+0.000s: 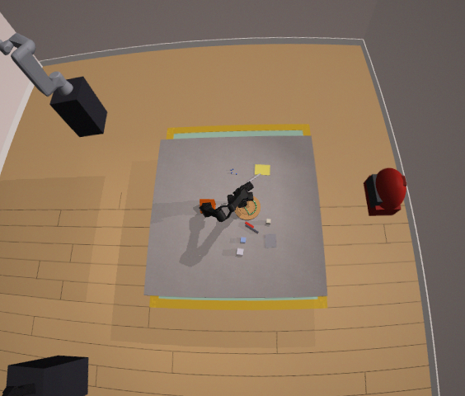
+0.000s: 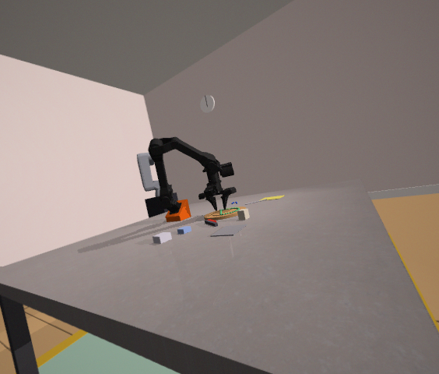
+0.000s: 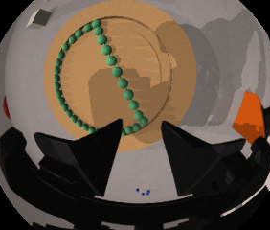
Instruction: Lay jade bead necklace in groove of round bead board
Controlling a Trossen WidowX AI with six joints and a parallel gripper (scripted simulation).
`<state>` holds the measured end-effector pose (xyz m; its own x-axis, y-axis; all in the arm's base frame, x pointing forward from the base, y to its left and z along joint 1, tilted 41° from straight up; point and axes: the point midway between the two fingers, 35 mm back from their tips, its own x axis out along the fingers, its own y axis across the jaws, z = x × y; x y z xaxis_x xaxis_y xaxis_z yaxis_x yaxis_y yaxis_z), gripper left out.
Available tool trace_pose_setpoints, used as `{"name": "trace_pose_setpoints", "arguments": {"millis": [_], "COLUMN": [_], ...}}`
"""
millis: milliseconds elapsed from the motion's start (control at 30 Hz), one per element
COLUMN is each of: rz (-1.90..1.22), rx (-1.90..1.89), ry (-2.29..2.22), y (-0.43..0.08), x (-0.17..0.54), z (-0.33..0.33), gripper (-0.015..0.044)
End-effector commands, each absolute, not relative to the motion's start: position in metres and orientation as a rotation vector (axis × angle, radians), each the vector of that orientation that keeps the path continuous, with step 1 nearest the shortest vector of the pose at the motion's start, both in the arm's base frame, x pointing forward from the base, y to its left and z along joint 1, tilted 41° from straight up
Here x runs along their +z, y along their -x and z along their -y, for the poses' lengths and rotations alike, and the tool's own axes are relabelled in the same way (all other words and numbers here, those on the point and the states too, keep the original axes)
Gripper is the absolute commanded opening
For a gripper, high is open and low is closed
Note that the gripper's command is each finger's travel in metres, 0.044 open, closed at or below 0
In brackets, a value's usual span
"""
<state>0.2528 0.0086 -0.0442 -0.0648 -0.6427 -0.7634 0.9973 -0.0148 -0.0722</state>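
Note:
The round wooden bead board (image 1: 247, 218) (image 2: 214, 214) (image 3: 188, 86) lies flat on the table. The jade bead necklace (image 2: 221, 212) (image 3: 117, 72) lies on it. In the wrist view its left side follows the circular groove from the top round to the bottom, while a nearly straight strand slants across the inside. The groove's right side shows bare. My gripper (image 2: 220, 209) (image 3: 142, 123) is open and points down over the board's edge. In the wrist view the strand's lower end shows between the fingertips, not gripped.
An orange block (image 1: 207, 200) (image 3: 248, 117) stands at the arm's base. A cream cube (image 1: 268, 221) (image 2: 243, 213) and a red-and-black tool (image 1: 251, 227) lie near the board. Blue (image 2: 184, 230) and white (image 2: 162, 237) blocks, a grey plate (image 1: 270, 240), a yellow pad (image 1: 262, 169) and small blue pieces (image 3: 143, 193) lie farther off.

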Motion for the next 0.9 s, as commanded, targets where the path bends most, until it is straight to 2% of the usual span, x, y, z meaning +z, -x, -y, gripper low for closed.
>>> {"name": "trace_pose_setpoints", "arguments": {"millis": [0, 167, 800, 867], "rz": [-0.732, -0.737, -0.738, -0.765], "rx": [-1.504, -1.507, -1.506, -1.488], "ry": [-0.638, -0.628, -0.627, -0.599], "y": [-0.2531, -0.2514, -0.2517, -0.2547], "x": [-0.0440, -0.0426, -0.0383, -0.0354], "z": [-0.0089, -0.0091, -0.0127, -0.0111], "gripper": [0.0315, 0.0440, 0.0440, 0.0387]}}
